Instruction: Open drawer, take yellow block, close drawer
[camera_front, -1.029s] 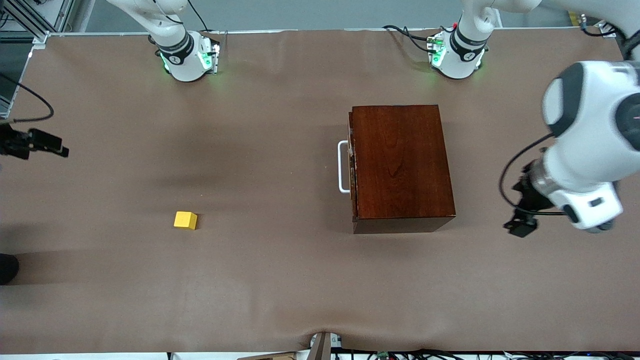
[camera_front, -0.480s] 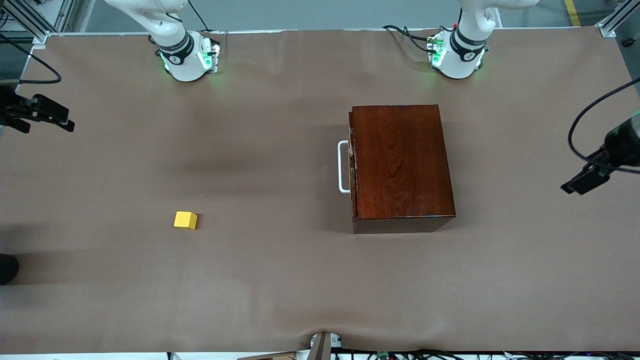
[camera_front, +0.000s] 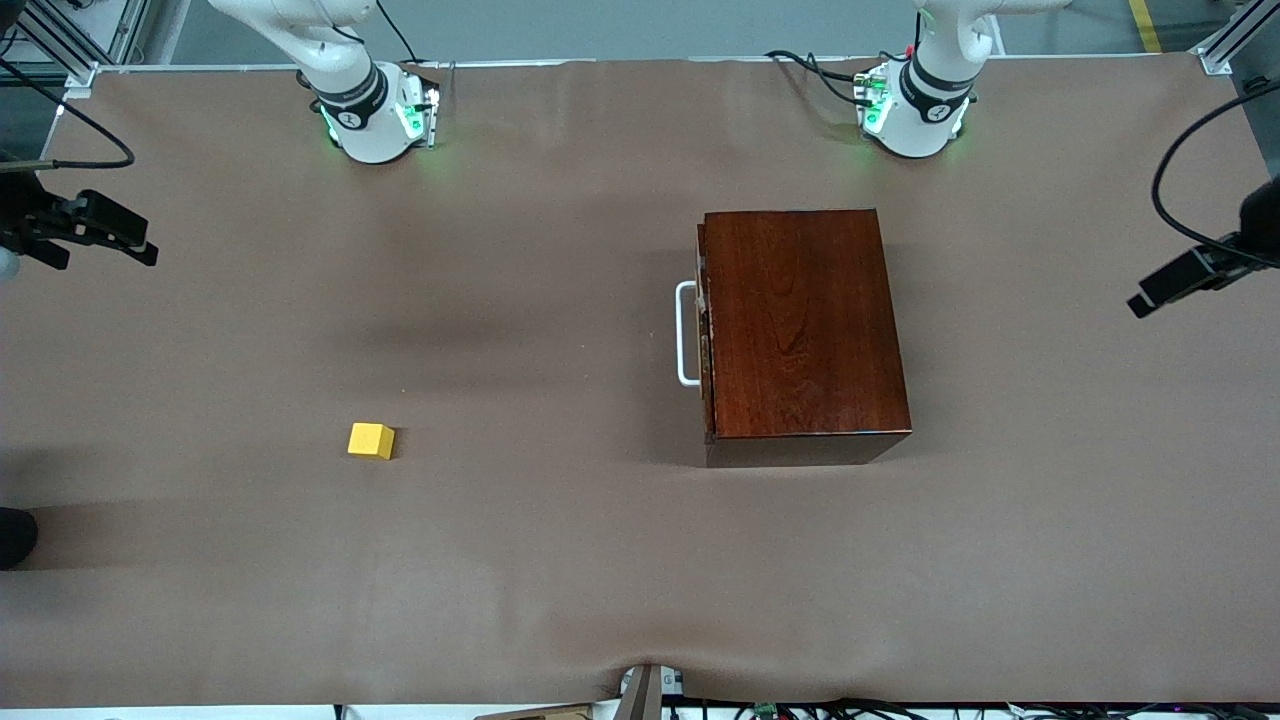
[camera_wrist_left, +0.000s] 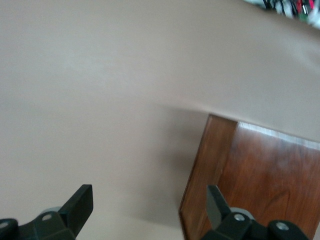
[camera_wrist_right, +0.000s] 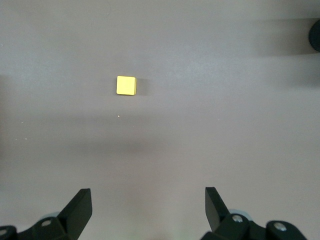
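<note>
The dark reddish-brown wooden box (camera_front: 805, 325) stands on the table with its drawer (camera_front: 705, 335) pushed in; the white handle (camera_front: 686, 333) faces the right arm's end. The yellow block (camera_front: 371, 440) lies on the bare table, apart from the box, toward the right arm's end and nearer the front camera. My right gripper (camera_wrist_right: 148, 197) is open and empty, high over the table; the block (camera_wrist_right: 126, 85) shows below it. My left gripper (camera_wrist_left: 150, 195) is open and empty, high over the table's left-arm end, with a corner of the box (camera_wrist_left: 260, 175) in its view.
The brown table cover (camera_front: 560, 560) is bare around the block and in front of the drawer. The two arm bases (camera_front: 375, 115) (camera_front: 915, 110) stand along the edge farthest from the front camera. Cables hang by the left wrist (camera_front: 1190, 275).
My left arm has swung up and away from beside the box toward the table's left-arm end. My right hand has shifted a little toward the bases. Box and block have not moved.
</note>
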